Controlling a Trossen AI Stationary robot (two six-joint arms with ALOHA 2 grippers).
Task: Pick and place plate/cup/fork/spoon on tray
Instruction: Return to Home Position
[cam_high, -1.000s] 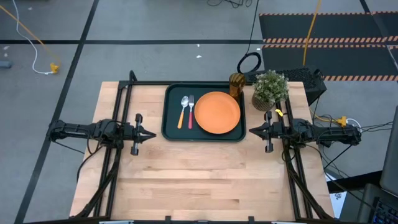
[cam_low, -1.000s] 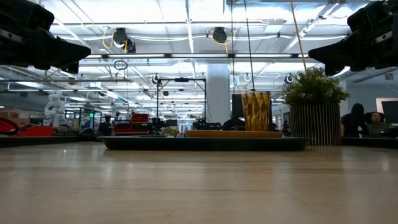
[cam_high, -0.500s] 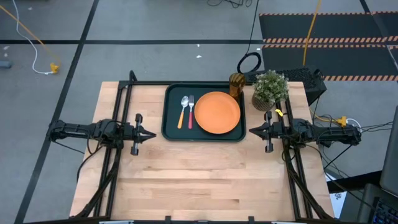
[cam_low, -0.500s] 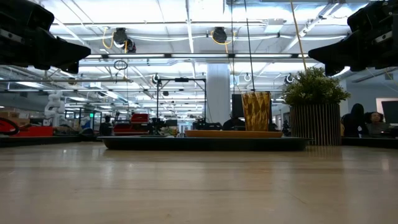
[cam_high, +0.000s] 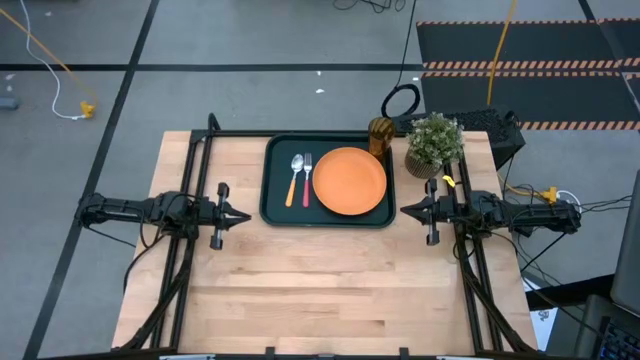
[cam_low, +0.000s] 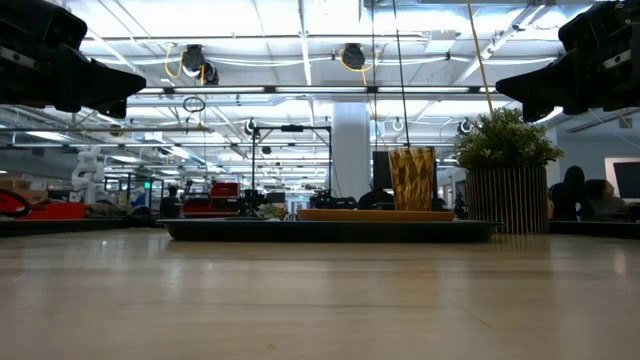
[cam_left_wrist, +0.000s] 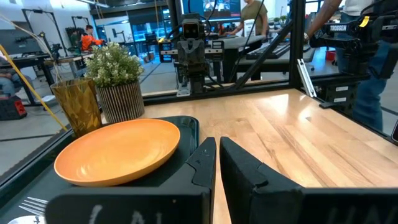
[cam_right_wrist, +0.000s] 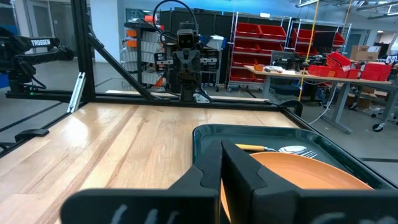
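- While hovering over the table (cam_high: 320, 290), left gripper (cam_high: 246, 215) and right gripper (cam_high: 401, 210) flanking the tray (cam_high: 275, 205) at its near edge, clear of it.
- Both pinched closed, holding nothing.
- Counted on the tray: one spoon (cam_high: 294, 178) and one fork (cam_high: 307, 178) by its left edge, one plate (cam_high: 350, 180) rightward, one cup (cam_high: 380, 133) at the far right corner.

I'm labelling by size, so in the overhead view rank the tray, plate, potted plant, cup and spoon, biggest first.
1. tray
2. plate
3. potted plant
4. cup and spoon: too close to rank. The spoon looks longer but much thinner, the cup shorter and wider.
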